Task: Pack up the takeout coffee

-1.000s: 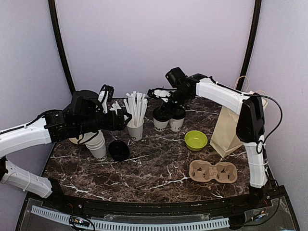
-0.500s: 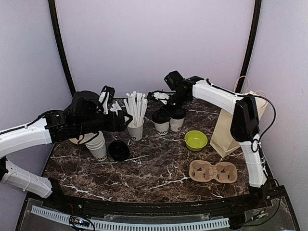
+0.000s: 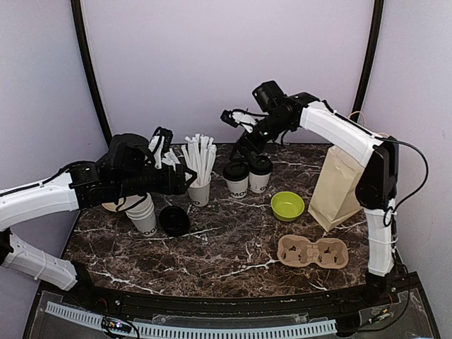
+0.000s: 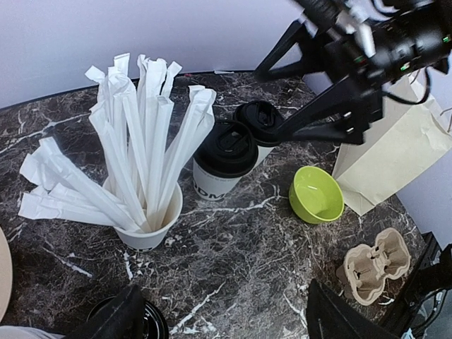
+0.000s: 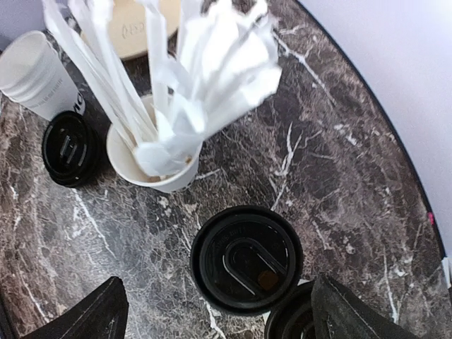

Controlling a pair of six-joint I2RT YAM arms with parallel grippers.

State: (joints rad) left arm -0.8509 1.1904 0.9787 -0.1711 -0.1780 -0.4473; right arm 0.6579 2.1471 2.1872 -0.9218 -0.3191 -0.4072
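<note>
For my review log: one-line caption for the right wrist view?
Open right gripper hovers above two black-lidded coffee cups beside a cup of wrapped straws on dark marble.

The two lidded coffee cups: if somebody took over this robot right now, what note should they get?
Left gripper: open, empty, near the cup of straws.
Right gripper: open, empty, raised above the coffees.
Left coffee cup and right coffee cup: upright, side by side at the back of the table.
Done: both cups have lids on.
Left: nothing is packed. The cup carrier sits empty at front right, and the paper bag stands behind it. Likely next: grip one cup and move it there.
</note>
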